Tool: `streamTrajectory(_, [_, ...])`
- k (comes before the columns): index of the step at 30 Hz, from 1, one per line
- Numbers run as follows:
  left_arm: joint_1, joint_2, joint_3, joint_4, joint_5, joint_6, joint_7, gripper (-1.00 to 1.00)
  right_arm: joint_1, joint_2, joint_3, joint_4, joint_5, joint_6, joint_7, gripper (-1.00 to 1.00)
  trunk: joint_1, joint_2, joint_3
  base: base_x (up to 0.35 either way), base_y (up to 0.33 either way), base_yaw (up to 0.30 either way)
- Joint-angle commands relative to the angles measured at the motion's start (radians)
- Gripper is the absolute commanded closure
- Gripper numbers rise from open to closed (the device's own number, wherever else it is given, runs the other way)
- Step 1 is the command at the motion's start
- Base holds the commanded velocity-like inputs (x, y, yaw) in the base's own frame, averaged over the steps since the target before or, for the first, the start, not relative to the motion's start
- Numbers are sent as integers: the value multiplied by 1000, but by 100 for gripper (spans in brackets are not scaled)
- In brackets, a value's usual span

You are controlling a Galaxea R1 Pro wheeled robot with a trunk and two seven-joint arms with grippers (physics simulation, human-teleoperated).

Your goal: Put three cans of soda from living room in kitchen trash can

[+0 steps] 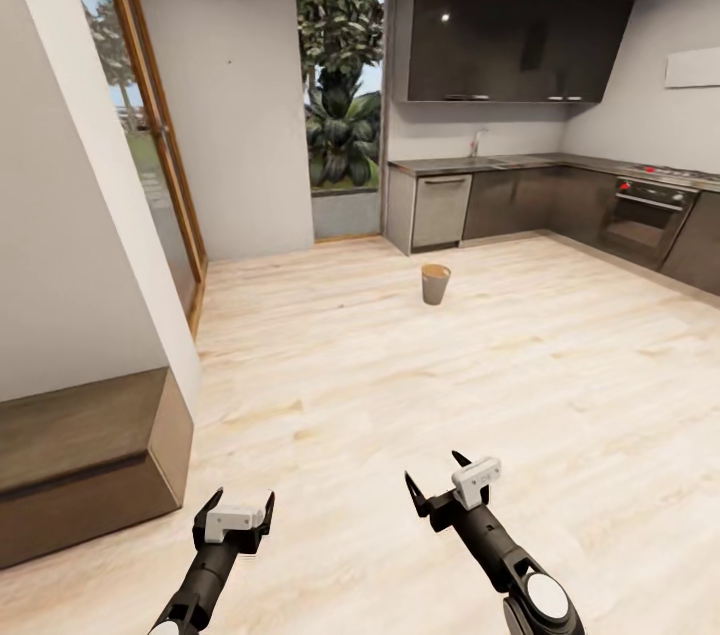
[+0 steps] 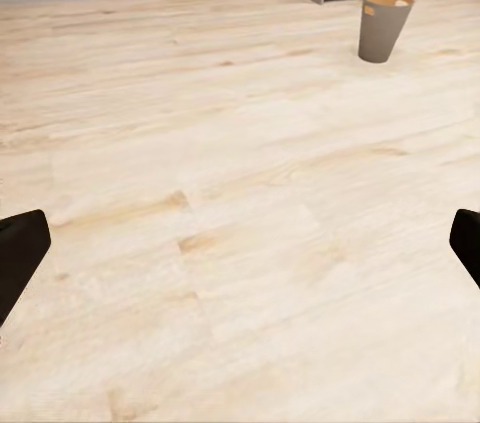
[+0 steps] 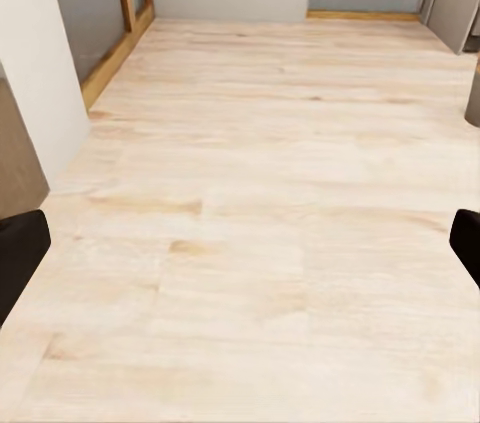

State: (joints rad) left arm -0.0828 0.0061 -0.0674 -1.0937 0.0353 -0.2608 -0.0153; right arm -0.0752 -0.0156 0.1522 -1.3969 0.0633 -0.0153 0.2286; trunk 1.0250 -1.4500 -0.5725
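Grippers come nearest: black left gripper (image 1: 238, 507) and black right gripper (image 1: 432, 482), both fingers spread wide, holding nothing, over pale wood-plank floor (image 1: 400, 385). Farther off, small round tapering grey bin (image 1: 435, 284) stands upright mid-floor, brown rim up, before the grey kitchen worktop (image 1: 480, 161).

A pale wooden plank floor (image 1: 400, 365) spread wide — a black built-in oven (image 1: 643, 215) and a low brown wooden step (image 1: 85, 460) stood well apart.
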Motion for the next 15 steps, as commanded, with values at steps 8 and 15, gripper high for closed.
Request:
streamTrajectory(8, [1,0,0,0,0,0,0,-100,0,1,12,10,2,1,0,-100,0,0,0,307,93,0])
streamTrajectory(15, [1,0,0,0,0,0,0,-100,0,1,33,12,6,1,0,-100,0,0,0,323,6,0])
